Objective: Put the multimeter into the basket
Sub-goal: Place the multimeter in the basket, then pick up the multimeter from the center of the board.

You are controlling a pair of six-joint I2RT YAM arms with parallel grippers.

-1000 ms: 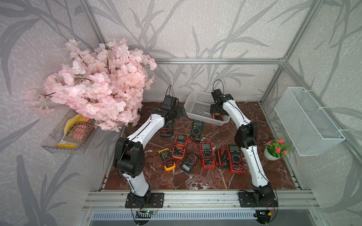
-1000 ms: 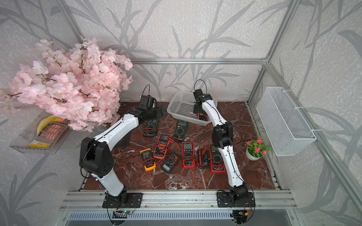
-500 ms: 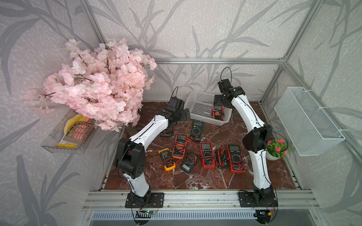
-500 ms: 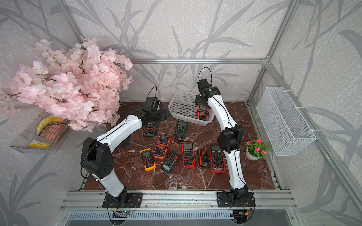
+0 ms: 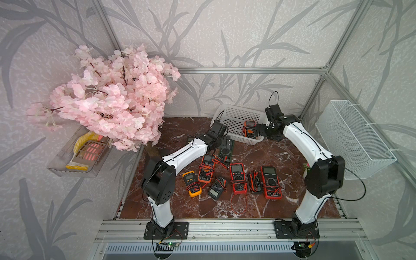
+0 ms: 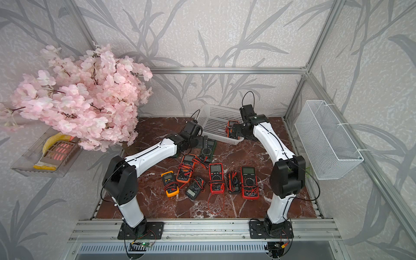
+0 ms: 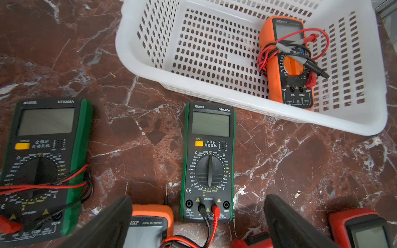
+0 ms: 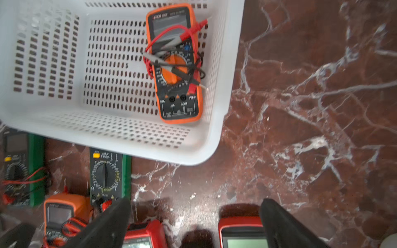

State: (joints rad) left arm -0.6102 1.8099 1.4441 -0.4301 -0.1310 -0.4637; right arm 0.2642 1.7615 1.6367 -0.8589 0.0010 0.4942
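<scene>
Both the left gripper (image 7: 197,198) and the right gripper (image 8: 195,201) stand spread wide and empty; one orange multimeter (image 5: 249,130) lies in the low rectangular white perforated plastic basket (image 5: 234,119).

In both top views the basket sits upper centre of the frame on the red-brown marble tabletop (image 5: 270,153). The orange multimeter, with red and black leads lying across it, lies face up on the basket floor at the right end. The right gripper hangs close to that end. The left gripper hangs over a green-edged black multimeter (image 7: 209,161) that lies on the tabletop just in front of the basket.
</scene>
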